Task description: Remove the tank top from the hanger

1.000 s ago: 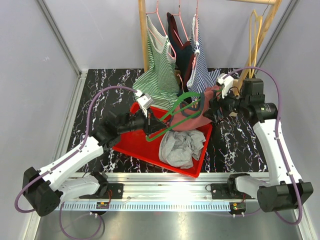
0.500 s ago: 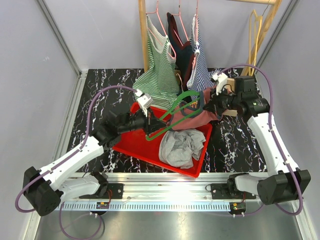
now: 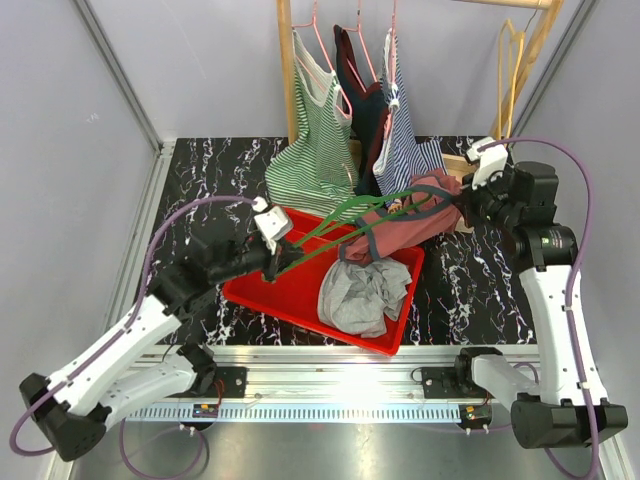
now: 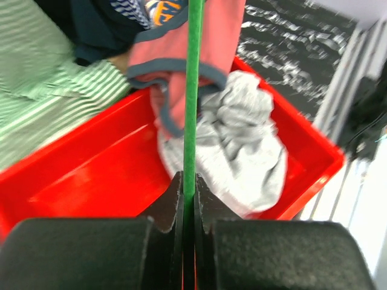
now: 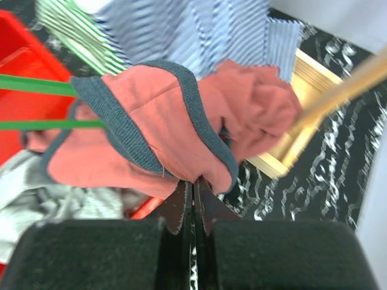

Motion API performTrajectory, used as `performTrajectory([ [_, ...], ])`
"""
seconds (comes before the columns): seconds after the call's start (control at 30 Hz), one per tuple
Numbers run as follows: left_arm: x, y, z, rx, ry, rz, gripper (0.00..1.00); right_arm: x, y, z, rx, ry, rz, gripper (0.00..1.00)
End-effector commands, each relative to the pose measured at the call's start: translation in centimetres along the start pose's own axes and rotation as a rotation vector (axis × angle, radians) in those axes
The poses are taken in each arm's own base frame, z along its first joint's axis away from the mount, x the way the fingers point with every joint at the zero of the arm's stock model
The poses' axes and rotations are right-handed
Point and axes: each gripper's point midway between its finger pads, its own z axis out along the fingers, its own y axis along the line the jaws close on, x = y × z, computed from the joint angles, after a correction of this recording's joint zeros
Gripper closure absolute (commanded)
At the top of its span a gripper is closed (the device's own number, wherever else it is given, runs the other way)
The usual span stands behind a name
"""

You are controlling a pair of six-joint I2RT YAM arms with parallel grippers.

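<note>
Pinching tank top point(image 5: 181, 121) between right fingers point(image 5: 174, 210); hanger point(image 4: 193, 90) between left fingers point(image 4: 170, 208)

Left gripper point(image 3: 274, 264): centre-left of the frame, closed on the lower end of the green hanger point(image 3: 335, 228).
Green hanger: slanted from centre-left up toward centre-right, above the red tray point(image 3: 290, 297).
Pink tank top point(image 3: 405, 228): dark-edged, bunched on the hanger's upper-right end.
Right gripper point(image 3: 462, 210): right of centre, pinched on the tank top's right side.
Red tray: lower centre, on the black marbled table point(image 3: 185, 190), holding a crumpled grey garment point(image 3: 362, 295).
Rack: top centre, with a green-striped top point(image 3: 318, 150) and a blue-striped top point(image 3: 405, 140) hanging.
</note>
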Motion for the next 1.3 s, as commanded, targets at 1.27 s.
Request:
performTrajectory([
  [1.27,-4.6,0.6,-5.2,-0.115,-0.217,0.218,1.00,14.5,3.0,1.6,-0.360,0.302,-0.172,1.00],
])
